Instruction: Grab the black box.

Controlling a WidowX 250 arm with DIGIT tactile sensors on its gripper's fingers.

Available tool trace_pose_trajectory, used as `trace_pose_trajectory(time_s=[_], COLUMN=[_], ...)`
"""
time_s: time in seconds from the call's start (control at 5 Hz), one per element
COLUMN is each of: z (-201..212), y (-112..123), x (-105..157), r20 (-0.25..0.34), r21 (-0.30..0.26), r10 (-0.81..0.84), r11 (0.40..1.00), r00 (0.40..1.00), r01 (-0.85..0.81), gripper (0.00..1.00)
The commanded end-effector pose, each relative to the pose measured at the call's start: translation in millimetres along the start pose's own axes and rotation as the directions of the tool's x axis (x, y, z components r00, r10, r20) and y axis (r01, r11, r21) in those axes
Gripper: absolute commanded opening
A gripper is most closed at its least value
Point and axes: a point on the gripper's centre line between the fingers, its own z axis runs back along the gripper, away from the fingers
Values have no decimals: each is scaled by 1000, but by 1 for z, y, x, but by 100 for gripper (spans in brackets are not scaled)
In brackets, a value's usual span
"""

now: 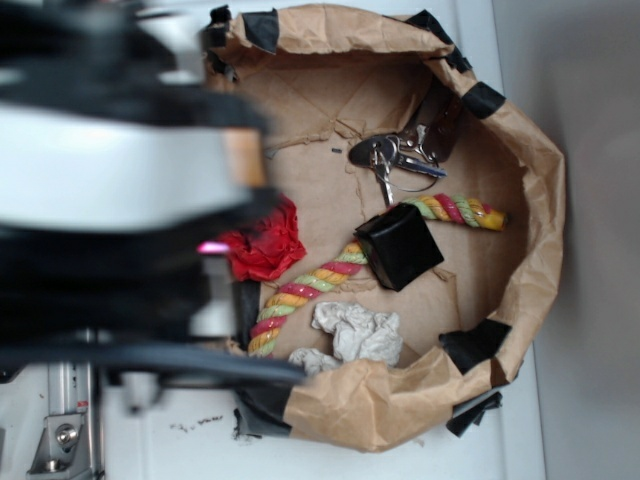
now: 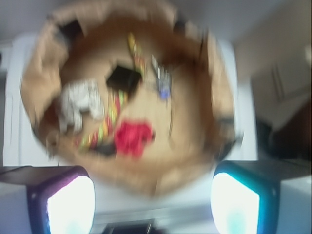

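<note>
My gripper [image 2: 152,195] hangs high above the paper basin [image 1: 520,250], its 2 pads [image 2: 70,202] apart and empty; the black box [image 1: 400,246] sits right of centre across the striped rope [image 1: 300,290], so I judge it reachable from above.

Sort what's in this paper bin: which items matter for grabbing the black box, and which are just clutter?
Job: black box; gripper, above the bin, jaws apart.

Clutter: red paper wad, white paper wads, striped rope, keys.
</note>
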Motion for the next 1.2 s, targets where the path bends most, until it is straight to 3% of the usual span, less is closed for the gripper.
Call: trace_pose_trajectory(time_s=[0.0, 0.2, 0.4, 0.6, 0.8, 1.0], z=[-24, -44, -71, -99, -114, -114], y=[-10, -8, -1, -3, -3, -3], x=[56, 56, 52, 38, 32, 32], r20=[99, 97, 63, 83, 157, 157], r21=[3, -81, -94, -299, -313, -313], r10=[-426, -608, -667, -667, -676, -676], r11=[904, 784, 736, 692, 657, 657], r00=[899, 788, 742, 741, 720, 720], r01=[428, 615, 670, 657, 686, 686], gripper=[100, 100, 100, 100, 100, 100])
